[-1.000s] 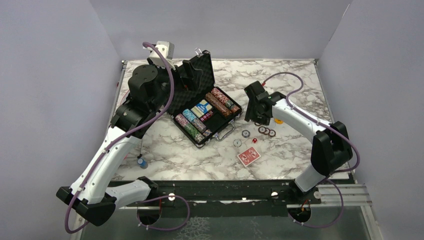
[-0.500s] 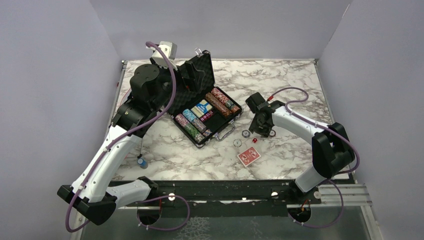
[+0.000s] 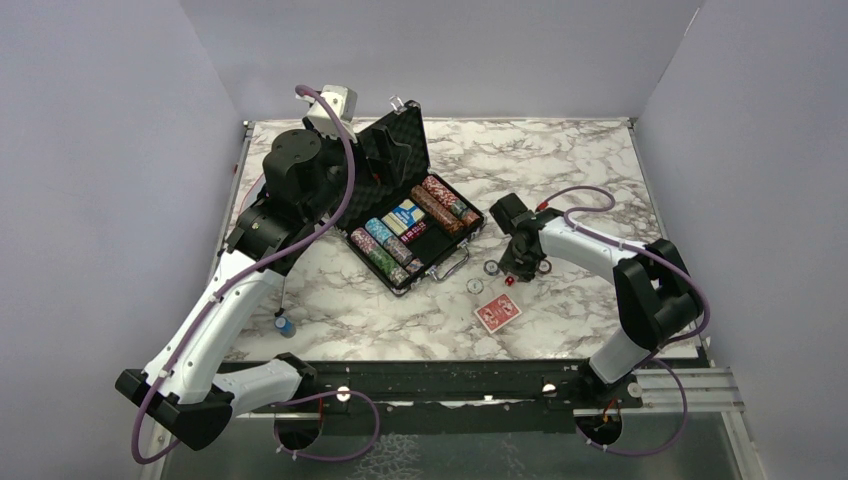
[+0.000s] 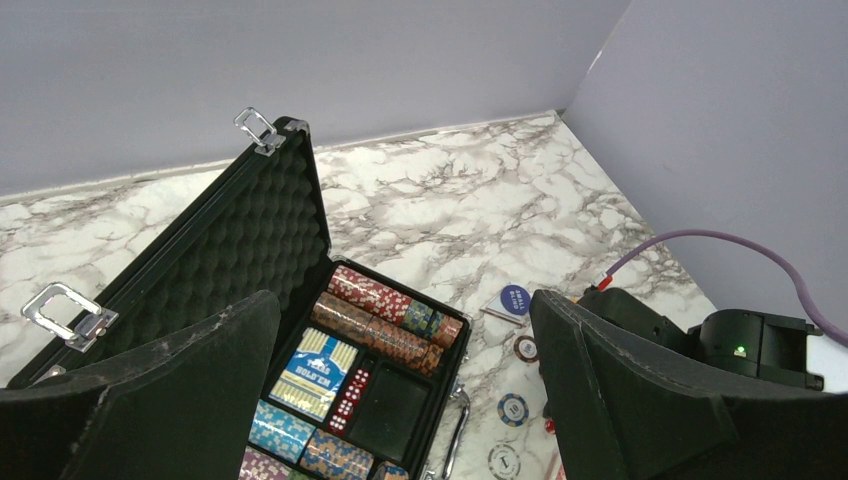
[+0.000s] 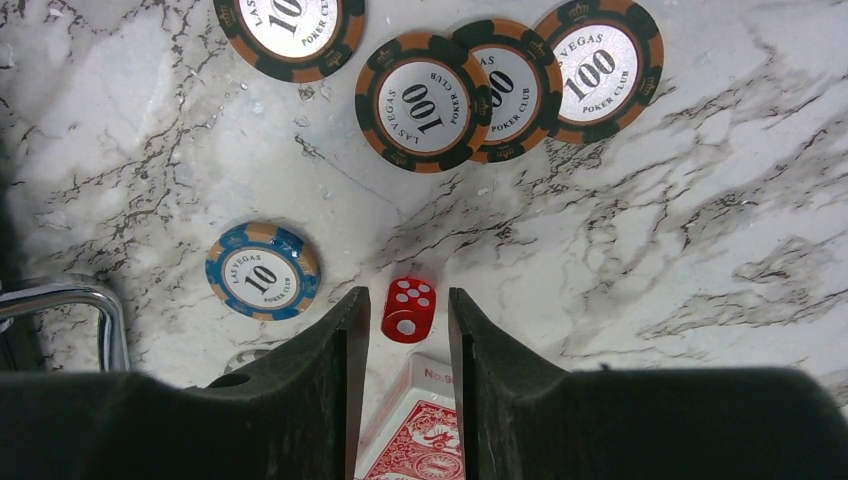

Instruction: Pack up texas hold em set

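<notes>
**Figure. Packing of the hold 'em set, partly done.**

**State of the case.** The briefcase stands open left of the middle of the worktop. Its foam-lined lid is raised toward the far-left corner. The tray already holds rows of multicoloured chips, a blue card box and a strip of red dice. One black compartment looks empty.

**Left to pack.** These pieces lie loose on the marble to the right of the case:
- Four black-and-orange 100 chips, three in an overlapping row and one apart.
- A blue 10 chip.
- A lone red die.
- A blue disc toward the far side of the scatter.
- A red-backed card pack, the piece closest to the near edge.

After these, the lid is yet to be shut and latched.

**Grippers.** The right gripper is down at the worktop with the die between its fingertips. A sliver of marble shows on either side, so the fingers touch nothing and grasp nothing. The die is judged the piece about to be grasped. The left gripper hangs over the open case with its fingers spread wide and holding nothing.

**Appearance.** The case has a black shell with silver edging, egg-crate foam in the lid and chrome latches. A metal handle sits on the side facing the loose pieces. The die is translucent red with white pips.
</notes>
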Controlling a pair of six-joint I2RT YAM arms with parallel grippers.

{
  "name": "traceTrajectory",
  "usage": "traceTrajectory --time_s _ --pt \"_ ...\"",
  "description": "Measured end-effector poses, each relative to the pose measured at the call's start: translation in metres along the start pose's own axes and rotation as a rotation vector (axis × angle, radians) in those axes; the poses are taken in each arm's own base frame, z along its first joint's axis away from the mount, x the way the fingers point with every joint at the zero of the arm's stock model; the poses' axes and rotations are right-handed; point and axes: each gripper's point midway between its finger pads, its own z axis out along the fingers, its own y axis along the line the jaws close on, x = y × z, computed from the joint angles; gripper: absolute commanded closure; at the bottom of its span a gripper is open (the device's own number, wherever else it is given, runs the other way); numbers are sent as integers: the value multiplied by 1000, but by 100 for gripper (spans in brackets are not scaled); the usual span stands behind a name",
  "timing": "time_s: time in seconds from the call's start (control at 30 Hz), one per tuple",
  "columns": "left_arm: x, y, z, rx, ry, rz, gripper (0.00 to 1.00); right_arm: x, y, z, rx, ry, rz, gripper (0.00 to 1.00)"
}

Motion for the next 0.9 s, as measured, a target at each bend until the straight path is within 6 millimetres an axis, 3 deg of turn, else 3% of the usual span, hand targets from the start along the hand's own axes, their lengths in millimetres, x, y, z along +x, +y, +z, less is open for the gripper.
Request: traceTrajectory --time_s 0.37,0.6,0.77,0.9 --pt "1 0 0 0 1 0 1 7 5 3 -27 34 -5 79" --pt "2 0 1 -1 4 1 1 5 8 0 -47 32 -68 80" --pt "3 1 3 -3 10 2 1 -6 21 -8 -99 7 -162 78" --pt "5 1 4 -4 14 2 1 -5 29 -2 -114 27 -249 77"
